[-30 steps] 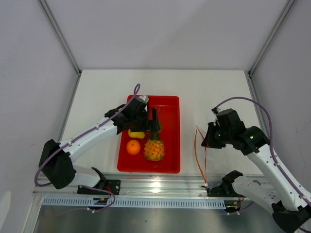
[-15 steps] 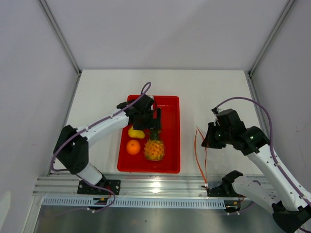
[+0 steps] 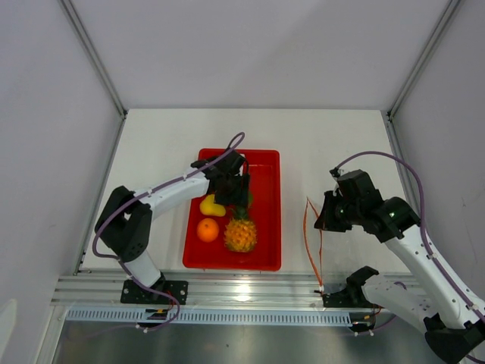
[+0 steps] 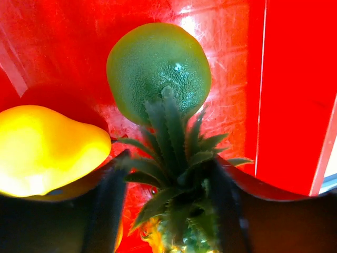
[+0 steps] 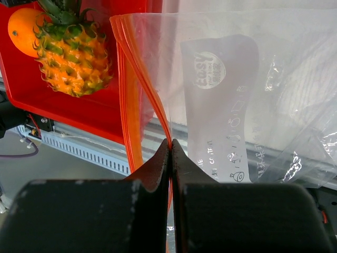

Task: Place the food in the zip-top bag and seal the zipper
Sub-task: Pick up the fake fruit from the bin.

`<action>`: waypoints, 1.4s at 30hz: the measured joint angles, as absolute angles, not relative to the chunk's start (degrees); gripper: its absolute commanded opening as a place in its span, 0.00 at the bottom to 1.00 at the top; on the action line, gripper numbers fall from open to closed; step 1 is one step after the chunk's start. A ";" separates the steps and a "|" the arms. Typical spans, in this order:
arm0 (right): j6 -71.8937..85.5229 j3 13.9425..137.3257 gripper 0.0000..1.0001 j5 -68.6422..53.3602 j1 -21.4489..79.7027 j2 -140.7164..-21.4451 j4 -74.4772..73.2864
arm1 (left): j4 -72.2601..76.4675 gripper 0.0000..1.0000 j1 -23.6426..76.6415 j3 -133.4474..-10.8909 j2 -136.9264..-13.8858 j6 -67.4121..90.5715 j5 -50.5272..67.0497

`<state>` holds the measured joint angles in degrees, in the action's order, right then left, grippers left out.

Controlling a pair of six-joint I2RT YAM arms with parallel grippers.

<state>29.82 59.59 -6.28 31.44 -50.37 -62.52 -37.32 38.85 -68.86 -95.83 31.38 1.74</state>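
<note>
Here, in the red tray (image 3: pixel 269 227) on the surface (image 3: pixel 333 144): pineapple (image 3: pixel 240 233) nearest, crown pointing far; orange (image 3: pixel 208 230) left of it; yellow pear (image 3: pixel 211 205) beyond the orange; green fruit (image 4: pixel 158 68) just past the crown. Left pincer (image 4: pixel 167 176) spread astride the crown, not clamped. Right of the tray, clear crinkly zip-top bag (image 5: pixel 253 105), orange-red zipper (image 5: pixel 128 126) gaping. Right pincer (image 5: pixel 171 147) closed tight, pinches the mouth edge.

A white surface (image 3: pixel 333 140) sits boxed in by plain pale walls (image 3: pixel 258 53) at the back, left and right, with slanted aluminium posts (image 3: pixel 95 57) marking the far corners. A ribbed aluminium rail (image 3: pixel 250 292) runs along the near edge, catching a bright glare.
</note>
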 measured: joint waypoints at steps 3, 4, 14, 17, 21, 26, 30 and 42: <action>29.82 59.59 0.00 -6.28 31.51 -50.87 -62.26 | -36.80 0.40 38.83 -68.38 -95.81 31.14 1.96; 29.82 59.59 0.00 -6.28 31.55 -51.05 -62.24 | -36.51 0.37 38.81 -68.23 -95.74 30.85 1.96; 29.91 59.72 0.00 -5.41 31.66 -51.31 -62.26 | -35.20 0.01 38.81 -65.14 -86.17 30.50 1.17; 29.93 60.25 0.00 -5.13 31.66 -51.68 -62.26 | -35.03 0.00 38.83 -64.90 -81.58 30.46 1.04; 29.95 60.84 0.00 -4.69 31.66 -52.05 -62.30 | -34.11 0.01 38.83 -62.87 -73.49 30.52 1.19; 30.06 61.65 0.00 -4.21 31.66 -52.42 -62.28 | -27.18 0.01 38.87 -57.67 -58.78 31.88 4.25; 30.96 61.91 0.00 -4.95 31.66 -52.45 -62.17 | -14.90 0.00 39.38 -49.89 -46.48 34.15 9.06; 32.77 61.87 0.00 -10.98 31.81 -52.56 -60.05 | 27.90 0.01 54.54 -41.67 -49.30 37.45 13.28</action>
